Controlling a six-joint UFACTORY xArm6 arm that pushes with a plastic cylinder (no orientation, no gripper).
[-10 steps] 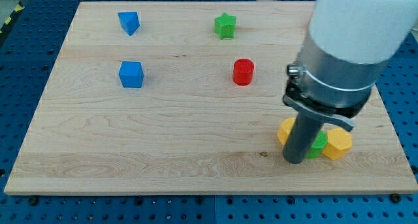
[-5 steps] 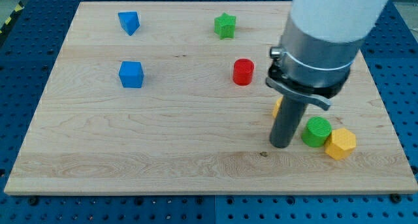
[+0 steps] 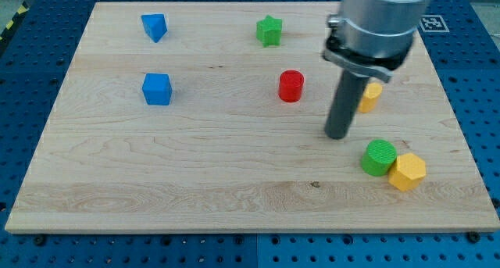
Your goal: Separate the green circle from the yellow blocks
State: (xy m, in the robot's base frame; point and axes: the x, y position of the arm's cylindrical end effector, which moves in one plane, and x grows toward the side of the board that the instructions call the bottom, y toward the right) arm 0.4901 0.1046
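The green circle (image 3: 379,157) lies at the view's lower right, touching a yellow hexagon block (image 3: 408,172) on its right. A second yellow block (image 3: 369,97) sits higher up, partly hidden behind the rod. My tip (image 3: 337,134) rests on the board, up and to the left of the green circle, with a small gap between them, and below-left of the upper yellow block.
A red cylinder (image 3: 291,86) stands left of the rod. A green star (image 3: 269,30) is near the view's top. A blue cube (image 3: 156,89) and a blue wedge-like block (image 3: 154,26) lie at the left. The board's right edge (image 3: 461,135) is close to the yellow hexagon.
My tip moved up the view, away from the green circle. The left yellow block was pushed up and away from the circle. The green circle and the yellow hexagon stayed together.
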